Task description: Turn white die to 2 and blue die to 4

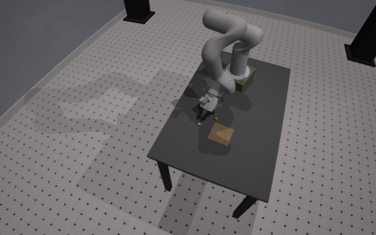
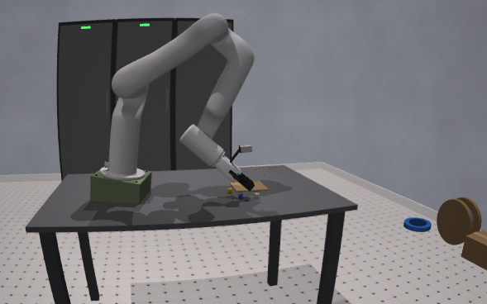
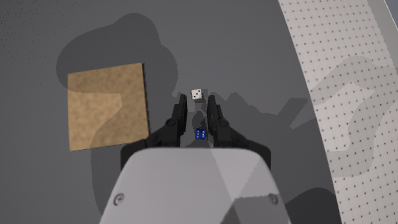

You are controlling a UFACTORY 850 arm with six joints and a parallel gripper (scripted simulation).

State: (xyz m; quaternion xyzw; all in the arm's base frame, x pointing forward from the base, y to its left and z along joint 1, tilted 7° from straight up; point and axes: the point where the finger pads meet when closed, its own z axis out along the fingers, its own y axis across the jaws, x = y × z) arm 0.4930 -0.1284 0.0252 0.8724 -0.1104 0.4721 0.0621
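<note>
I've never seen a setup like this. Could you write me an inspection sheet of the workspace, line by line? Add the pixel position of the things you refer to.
Surface: dark table (image 1: 250, 153) (image 2: 303, 198), shadows across it.
Job's things: white die (image 1: 199, 123) (image 2: 256, 195) (image 3: 196, 94), blue die (image 1: 202, 117) (image 2: 241, 196) (image 3: 200, 134) and yellow die (image 1: 216, 119) (image 2: 230, 191), all off the tan mat (image 1: 220, 134) (image 2: 245, 190) (image 3: 107, 107), which lies flat.
Clutter: on the table, nothing seen.
Gripper (image 1: 203, 118) (image 2: 250, 187) (image 3: 197, 103): fingers partly open, nothing between them, above the table.
Cables: nothing seen.
Surroundings: dark cabinets (image 2: 84, 99) behind; blue ring (image 2: 417, 229), brown reel (image 2: 454, 221) and carton (image 2: 485, 252) on the floor.
</note>
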